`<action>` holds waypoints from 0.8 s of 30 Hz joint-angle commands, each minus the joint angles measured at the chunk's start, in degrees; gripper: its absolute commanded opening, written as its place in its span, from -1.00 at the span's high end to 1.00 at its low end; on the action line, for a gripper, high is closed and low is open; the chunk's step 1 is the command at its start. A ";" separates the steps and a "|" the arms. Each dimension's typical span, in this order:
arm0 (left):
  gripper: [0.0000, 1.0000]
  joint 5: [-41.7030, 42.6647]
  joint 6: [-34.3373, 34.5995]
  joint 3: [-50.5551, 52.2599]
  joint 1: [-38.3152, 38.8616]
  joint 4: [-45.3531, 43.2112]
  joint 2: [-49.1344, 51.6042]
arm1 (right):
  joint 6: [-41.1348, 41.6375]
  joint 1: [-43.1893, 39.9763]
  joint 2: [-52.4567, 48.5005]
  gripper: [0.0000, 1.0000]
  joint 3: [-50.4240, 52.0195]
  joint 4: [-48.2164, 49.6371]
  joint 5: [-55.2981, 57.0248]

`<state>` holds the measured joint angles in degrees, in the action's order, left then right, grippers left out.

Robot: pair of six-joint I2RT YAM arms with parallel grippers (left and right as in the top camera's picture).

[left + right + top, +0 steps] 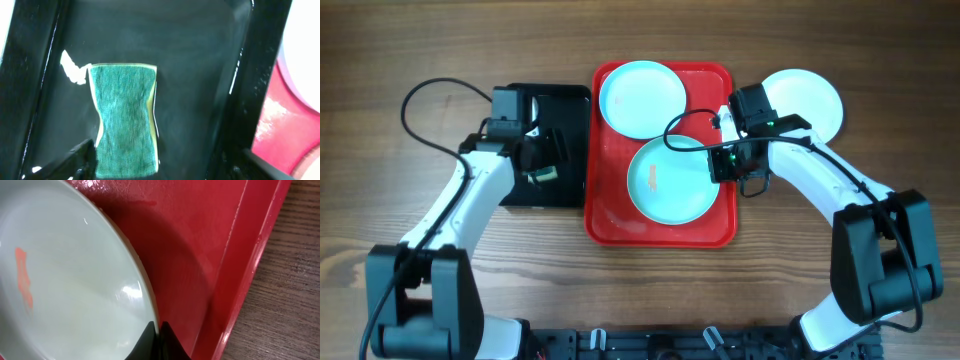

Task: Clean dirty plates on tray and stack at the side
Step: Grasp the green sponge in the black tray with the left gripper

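The red tray (610, 215) carries two plates. A light aqua plate (665, 185) with an orange smear lies at its near end, and another light aqua plate (642, 98) at its far end. A third, white plate (815, 100) rests on the table to the right. My right gripper (718, 165) is shut on the near aqua plate's right rim; in the right wrist view its tips (159, 330) pinch the edge of that plate (75, 280). My left gripper (167, 150) hangs open over a green sponge (125, 120), whose lower end lies between the jaws, close to the left finger (75, 157).
The sponge lies in a wet black tray (525, 190) standing left of the red tray, edge to edge. The red tray's raised rim (240, 280) runs just right of my right fingers, with bare wood table (290, 290) beyond it.
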<state>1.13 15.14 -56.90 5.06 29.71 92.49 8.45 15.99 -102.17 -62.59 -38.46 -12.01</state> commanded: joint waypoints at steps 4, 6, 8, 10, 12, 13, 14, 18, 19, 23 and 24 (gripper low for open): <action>-0.44 -5.66 -1.66 -0.42 0.46 -1.68 4.15 | -2.47 0.35 -0.50 0.91 0.46 0.09 -1.22; -0.44 -7.02 -1.68 -0.35 0.46 -1.70 4.55 | -2.47 0.35 -0.50 0.91 0.46 0.07 -1.22; -0.43 -7.74 -1.68 -0.04 0.46 -1.88 4.98 | -2.49 0.35 -0.50 0.91 0.46 0.07 -1.20; -0.37 -8.02 -1.66 0.90 0.46 -3.26 5.60 | -2.51 0.35 -0.50 0.91 0.46 0.07 -1.20; -0.35 -8.15 -1.64 1.77 0.46 -5.16 7.08 | -2.51 0.35 -0.50 0.91 0.46 0.07 -1.20; -0.31 -8.15 -1.64 1.79 0.46 -5.35 7.82 | -2.49 0.35 -0.50 0.91 0.46 0.07 -1.20; -0.24 -8.15 -1.60 1.79 0.46 -5.57 8.83 | -2.51 0.35 -0.50 0.92 0.46 0.07 -1.20; -0.13 -8.31 -1.64 1.79 0.46 -6.73 10.82 | -2.54 0.35 -0.50 0.91 0.46 0.11 -1.18; 0.00 -8.31 -1.66 1.79 0.46 -6.80 10.95 | -2.54 0.35 -0.50 0.91 0.46 0.11 -1.16; 0.22 -8.31 -1.68 1.77 0.46 -6.86 10.91 | -3.43 0.35 -0.50 0.91 0.46 0.11 -1.18; 0.17 -8.31 -1.68 1.73 0.46 -7.02 10.88 | -3.56 0.35 -0.50 0.91 0.46 0.15 -1.18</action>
<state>-6.79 13.87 -55.55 5.48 23.03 102.76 6.74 15.99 -102.17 -62.59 -38.46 -12.01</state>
